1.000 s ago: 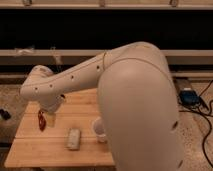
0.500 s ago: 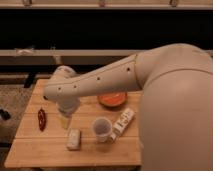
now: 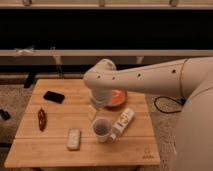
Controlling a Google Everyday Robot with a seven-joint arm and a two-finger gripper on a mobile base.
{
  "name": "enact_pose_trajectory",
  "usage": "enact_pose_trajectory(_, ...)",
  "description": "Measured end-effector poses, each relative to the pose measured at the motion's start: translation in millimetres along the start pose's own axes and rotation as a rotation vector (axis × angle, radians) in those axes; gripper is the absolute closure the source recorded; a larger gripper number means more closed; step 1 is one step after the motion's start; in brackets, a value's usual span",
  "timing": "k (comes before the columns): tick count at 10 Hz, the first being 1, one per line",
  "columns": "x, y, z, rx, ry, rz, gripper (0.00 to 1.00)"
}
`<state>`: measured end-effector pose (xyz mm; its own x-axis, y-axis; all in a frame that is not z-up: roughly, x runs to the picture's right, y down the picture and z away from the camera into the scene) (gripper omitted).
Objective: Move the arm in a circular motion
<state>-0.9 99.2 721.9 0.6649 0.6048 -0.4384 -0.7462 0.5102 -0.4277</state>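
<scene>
The arm [image 3: 150,82] is filling the near right edge as a thick, glossy white segment. It is reaching leftward over the wooden table [image 3: 135,152] and bending down at a rounded joint to the gripper [image 3: 93,112]. The gripper, white like the arm, is hanging well above the middle of the tabletop. How far it is parted, and whether it is gripping anything, cannot be told.

- **Camera side of the gripper:** a pale rectangular block [image 3: 74,139] is lying to the left, and a white cup [image 3: 101,130] is standing just beside the gripper.
- **Right of the gripper:** a white bottle [image 3: 123,123] is lying on its side, touching the cup.
- **Well to the left:** a small red object [image 3: 41,119] is lying on the table.
- **Beyond the gripper:** an orange plate [image 3: 118,99] is sitting to the right, partly hidden by the arm, and a black phone [image 3: 53,96] is lying to the left.
</scene>
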Motion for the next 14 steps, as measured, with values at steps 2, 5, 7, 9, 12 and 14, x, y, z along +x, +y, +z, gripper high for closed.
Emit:
enact_pose_trajectory(2,3,-51,1,0.001,0.006,0.116,0.2)
enact_pose_trajectory(5,-13,-131,1,0.017,-0.009,0.269,0.2)
enact_pose_trajectory(7,-30,-170,1,0.032,-0.033,0.329,0.2)
enact_pose_trajectory(9,-60,-192,2,0.038,-0.061,0.361,0.2)
enact_pose_trajectory(12,-125,-175,8,0.035,-0.071,0.329,0.2)
enact_pose_trajectory(14,-167,-141,14,0.034,-0.066,0.267,0.2)
